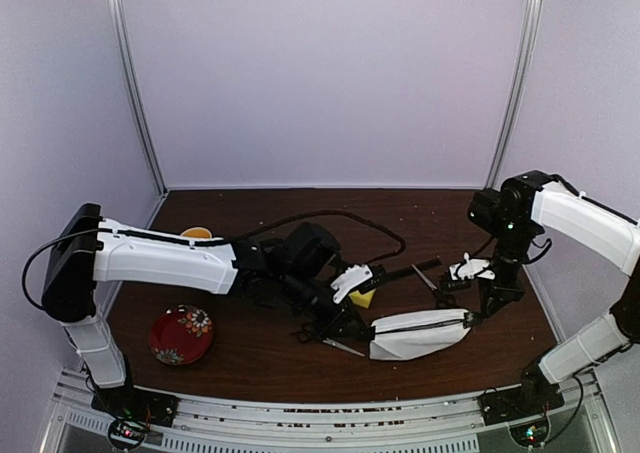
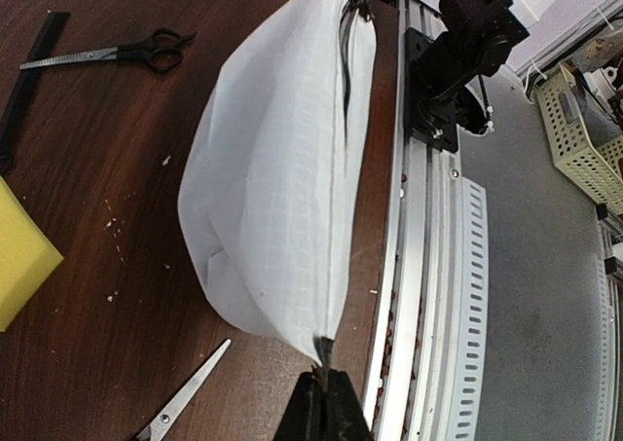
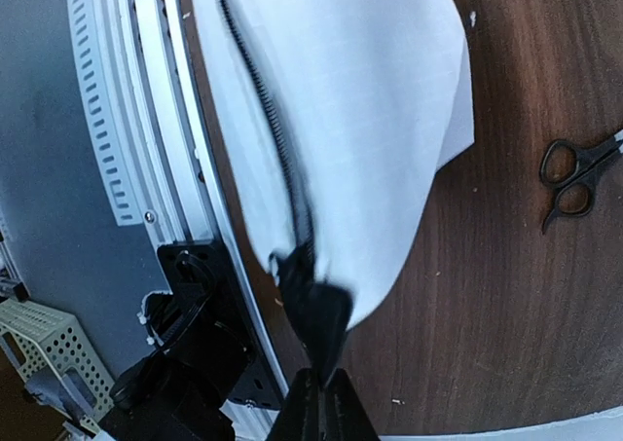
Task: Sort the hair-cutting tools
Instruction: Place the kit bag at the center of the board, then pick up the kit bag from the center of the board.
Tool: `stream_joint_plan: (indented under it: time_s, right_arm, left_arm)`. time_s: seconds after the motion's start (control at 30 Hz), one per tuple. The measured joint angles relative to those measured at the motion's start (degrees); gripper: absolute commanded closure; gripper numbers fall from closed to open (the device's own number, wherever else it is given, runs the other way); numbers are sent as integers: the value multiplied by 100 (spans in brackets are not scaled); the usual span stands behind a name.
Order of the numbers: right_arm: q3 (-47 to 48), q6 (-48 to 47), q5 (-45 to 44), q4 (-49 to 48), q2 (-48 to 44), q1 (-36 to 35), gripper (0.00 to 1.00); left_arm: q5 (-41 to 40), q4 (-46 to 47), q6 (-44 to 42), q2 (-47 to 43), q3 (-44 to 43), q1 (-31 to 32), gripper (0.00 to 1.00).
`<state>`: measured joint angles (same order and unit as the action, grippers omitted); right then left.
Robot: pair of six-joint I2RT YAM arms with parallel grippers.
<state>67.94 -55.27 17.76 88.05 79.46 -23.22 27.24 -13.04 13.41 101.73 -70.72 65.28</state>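
Observation:
The white pouch (image 1: 420, 333) lies near the table's front edge, stretched between both grippers. My left gripper (image 1: 366, 339) is shut on the pouch's left end (image 2: 324, 349). My right gripper (image 1: 471, 313) is shut on the black zipper pull (image 3: 316, 310) at its right end. One pair of scissors (image 1: 340, 346) lies by the left end, its blade in the left wrist view (image 2: 190, 392). The other scissors (image 2: 127, 54) and a black comb (image 2: 24, 81) lie behind the pouch. The trimmer and the small square piece are not visible.
A yellow sponge block (image 1: 362, 298) sits behind the pouch's left end. A red patterned plate (image 1: 181, 334) is at the front left. A black cable (image 1: 340, 216) loops across the back. The metal rail (image 1: 300, 413) runs along the front edge.

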Motion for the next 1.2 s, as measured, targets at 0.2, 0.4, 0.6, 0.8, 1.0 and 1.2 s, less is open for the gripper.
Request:
stream_joint_plan:
  time_s: [0.2, 0.4, 0.6, 0.8, 1.0, 1.2]
  right_arm:
    - [-44, -142, 46, 247, 273, 146, 84]
    - [39, 302, 444, -184, 507, 721, 64]
    - [-391, 1193, 876, -1132, -208, 1224, 58]
    - [-592, 1888, 1213, -1567, -603, 1718, 51]
    - [-498, 2223, 1751, -1615, -70, 2251, 47]
    - [-216, 2004, 2100, -1176, 957, 2461, 46]
  left_arm:
    - [-170, -396, 326, 398, -328, -9, 100]
    - [-522, -533, 699, 409, -474, -85, 82]
    - [-817, -409, 1156, 282, -267, -149, 59]
    - [-892, -42, 2033, -264, 321, -238, 50]
    - [-658, 678, 2957, -431, 675, -398, 49]
    - [-358, 1178, 3617, -352, 828, -431, 53]
